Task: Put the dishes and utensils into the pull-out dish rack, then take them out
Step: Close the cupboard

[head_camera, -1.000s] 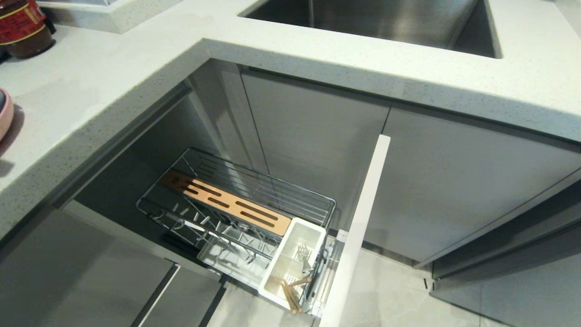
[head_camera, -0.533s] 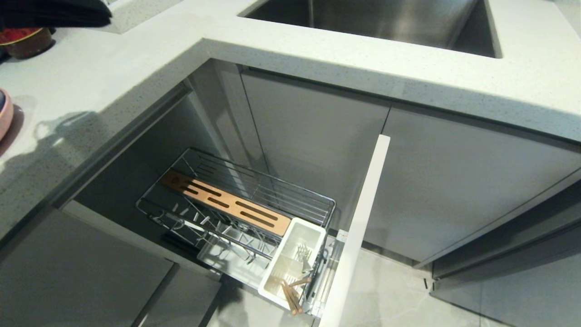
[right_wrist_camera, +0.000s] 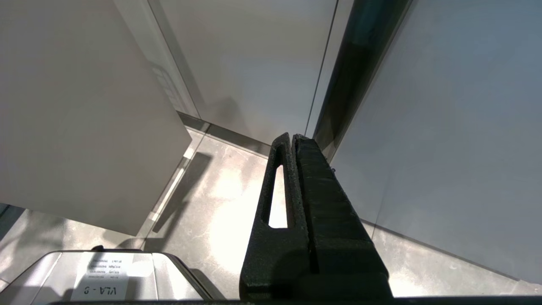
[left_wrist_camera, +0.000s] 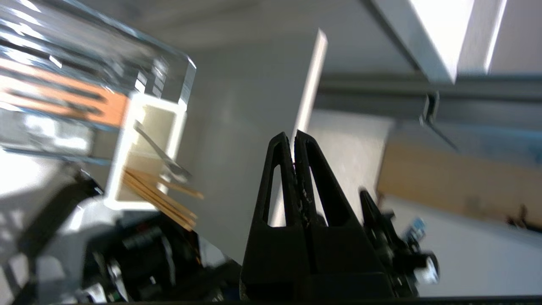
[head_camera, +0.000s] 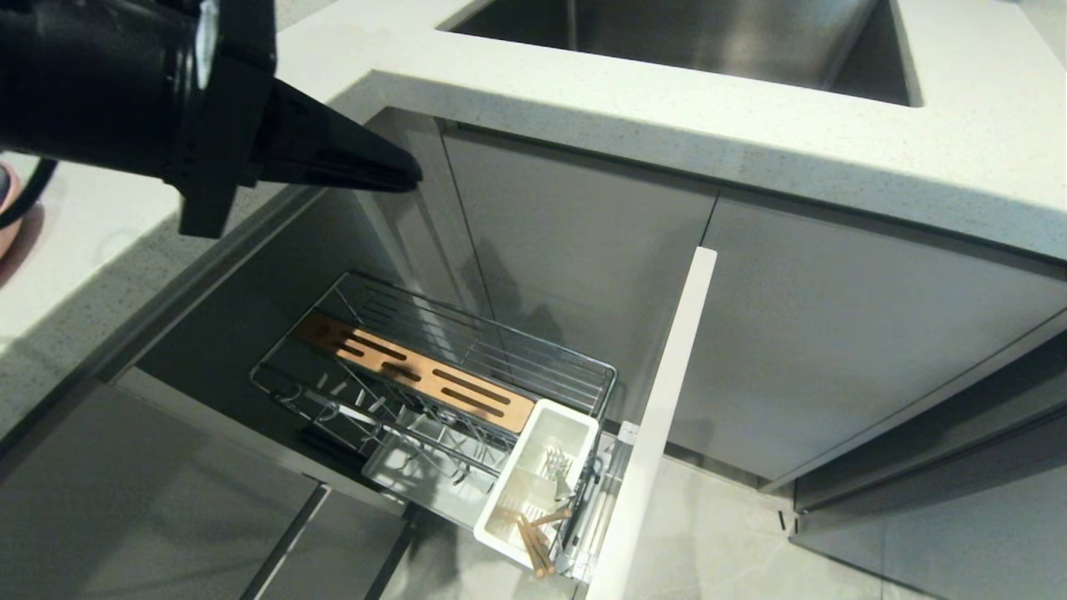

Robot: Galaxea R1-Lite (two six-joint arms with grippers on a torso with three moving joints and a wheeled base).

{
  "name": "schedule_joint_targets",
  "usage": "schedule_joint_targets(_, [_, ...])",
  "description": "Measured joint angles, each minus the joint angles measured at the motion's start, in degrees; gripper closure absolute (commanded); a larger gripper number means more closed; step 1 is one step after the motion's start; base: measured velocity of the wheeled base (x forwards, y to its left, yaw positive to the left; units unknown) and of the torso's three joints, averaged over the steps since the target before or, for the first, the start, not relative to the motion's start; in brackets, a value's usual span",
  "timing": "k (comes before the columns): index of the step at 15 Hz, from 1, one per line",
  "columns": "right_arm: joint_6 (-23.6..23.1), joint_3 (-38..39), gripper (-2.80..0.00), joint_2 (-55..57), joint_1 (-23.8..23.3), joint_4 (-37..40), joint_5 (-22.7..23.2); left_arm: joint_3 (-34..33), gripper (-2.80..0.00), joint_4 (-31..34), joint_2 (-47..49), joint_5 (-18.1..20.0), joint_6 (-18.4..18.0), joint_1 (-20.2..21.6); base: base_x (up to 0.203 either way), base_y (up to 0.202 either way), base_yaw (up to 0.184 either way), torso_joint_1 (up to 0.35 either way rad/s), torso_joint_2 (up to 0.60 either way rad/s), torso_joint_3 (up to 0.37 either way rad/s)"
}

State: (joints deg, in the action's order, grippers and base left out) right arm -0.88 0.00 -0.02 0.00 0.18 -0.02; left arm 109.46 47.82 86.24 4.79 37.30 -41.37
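Where it stands pulled out, chrome wire dish rack (head_camera: 467, 367), slotted wood strip (head_camera: 417, 372), white cutlery cup (head_camera: 538, 475)

Left end effector (head_camera: 408, 177): matte black, two tapered triangular fingers with slot cut-outs, round black wrist housing, black cable. Right end effector (right_wrist_camera: 293, 137): same black slotted fingers, rough-textured.

One pull-out dish rack (head_camera: 467, 367) stands open at lower centre of the head view, with one slotted wooden strip (head_camera: 417, 375), one white cutlery cup (head_camera: 575, 429), one drip tray (head_camera: 408, 483) and one tall white front panel (head_camera: 667, 400). The cup holds one spoon (head_camera: 557, 475) and wooden chopsticks (head_camera: 535, 546) whose exact number cannot be told. Two tools show, one left tool (head_camera: 400, 171) at upper left and one right tool (right_wrist_camera: 292, 140) in the right wrist view, along with one sink (head_camera: 683, 37) at top and one pink dish edge (head_camera: 7, 208) at the far left.
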Motion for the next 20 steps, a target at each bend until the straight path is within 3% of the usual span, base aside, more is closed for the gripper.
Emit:
schedule_joint_targets(6, [0.02, 0.00, 0.00, 0.00, -0.02, 0.00, 0.00, -1.37, 0.00, 1.81, 5.83, 3.39, 5.90, -10.49, 0.000, 0.000, 0.000, 0.000, 0.00, 0.000])
schedule_joint_targets(12, [0.02, 0.00, 0.00, 0.00, 0.00, 0.00, 0.00, -3.65, 0.00, 1.83, 12.04, 4.11, 8.29, -18.20, 0.000, 0.000, 0.000, 0.000, 0.00, 0.000])
schedule_joint_targets(16, [0.02, 0.00, 0.00, 0.00, -0.05, 0.00, 0.00, -4.69, 0.00, 1.79, 15.74, 4.19, 8.76, -21.67, 0.000, 0.000, 0.000, 0.000, 0.00, 0.000])
schedule_joint_targets(20, [0.02, 0.00, 0.00, 0.00, 0.00, 0.00, 0.00, -4.97, 0.00, 1.90, 18.37, 3.64, 8.70, -22.22, 0.000, 0.000, 0.000, 0.000, 0.00, 0.000])
